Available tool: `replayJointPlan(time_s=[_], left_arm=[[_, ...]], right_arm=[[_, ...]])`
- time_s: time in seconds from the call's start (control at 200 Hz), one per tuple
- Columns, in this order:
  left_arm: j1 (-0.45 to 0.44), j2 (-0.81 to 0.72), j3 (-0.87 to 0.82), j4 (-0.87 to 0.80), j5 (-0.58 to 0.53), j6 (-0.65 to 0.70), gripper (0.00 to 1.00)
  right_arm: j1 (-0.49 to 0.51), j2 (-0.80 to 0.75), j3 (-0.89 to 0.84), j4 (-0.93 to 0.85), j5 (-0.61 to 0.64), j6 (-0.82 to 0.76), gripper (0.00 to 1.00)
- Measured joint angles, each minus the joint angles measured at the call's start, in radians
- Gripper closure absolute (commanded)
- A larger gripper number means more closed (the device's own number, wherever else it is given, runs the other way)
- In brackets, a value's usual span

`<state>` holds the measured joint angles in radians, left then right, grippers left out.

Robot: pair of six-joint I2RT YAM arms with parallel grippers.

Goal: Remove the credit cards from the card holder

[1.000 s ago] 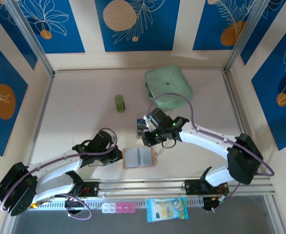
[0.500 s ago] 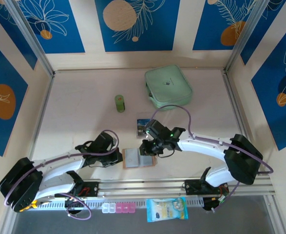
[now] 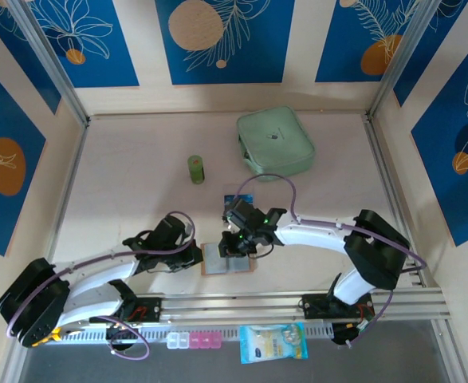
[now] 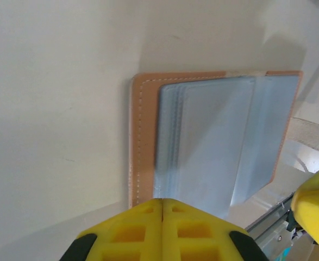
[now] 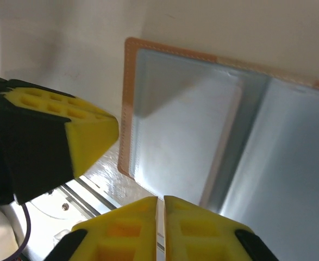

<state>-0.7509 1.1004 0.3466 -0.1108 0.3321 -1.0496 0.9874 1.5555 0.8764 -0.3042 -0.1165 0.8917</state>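
Note:
The card holder [image 3: 228,259] lies open and flat near the table's front edge, its tan border [image 4: 140,136] around grey slots. A pale card [image 5: 197,136] sits in the left slot. My right gripper [image 3: 235,243] hangs over the holder, and its jaws [image 5: 160,202] are pinched to a thin slit on that card's near edge. My left gripper [image 3: 199,255] is shut with nothing in it, its tip [image 4: 163,202] at the holder's left edge. It also appears as a yellow finger [image 5: 88,130] in the right wrist view. A blue card [image 3: 228,197] lies on the table behind the right wrist, partly hidden.
A mint-green zip case [image 3: 275,142] sits at the back, right of centre. A small green cylinder [image 3: 196,168] stands left of it. The metal rail [image 3: 297,303] runs just in front of the holder. A pill box [image 3: 192,341] and a packet [image 3: 272,343] lie below it.
My right gripper has come forward and left from beside the blue card onto the open holder, and its jaws have narrowed. The left gripper has stayed at the holder's left edge.

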Motion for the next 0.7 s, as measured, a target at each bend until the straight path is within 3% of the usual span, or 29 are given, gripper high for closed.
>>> replayJointPlan(time_s=[0.415,0.585,0.7], left_arm=[[0.000,0.030,-0.016,0.037,0.002,-0.015,0.97],[0.000,0.055,-0.019,0.048,0.008,-0.015,0.97],[0.000,0.066,-0.019,0.049,0.008,-0.015,0.97]], right_arm=[[0.002,0.097,0.021,0.040,-0.043,0.000,0.89],[0.002,0.109,0.026,0.030,-0.037,0.010,0.73],[0.002,0.119,0.033,0.022,-0.026,0.012,0.69]])
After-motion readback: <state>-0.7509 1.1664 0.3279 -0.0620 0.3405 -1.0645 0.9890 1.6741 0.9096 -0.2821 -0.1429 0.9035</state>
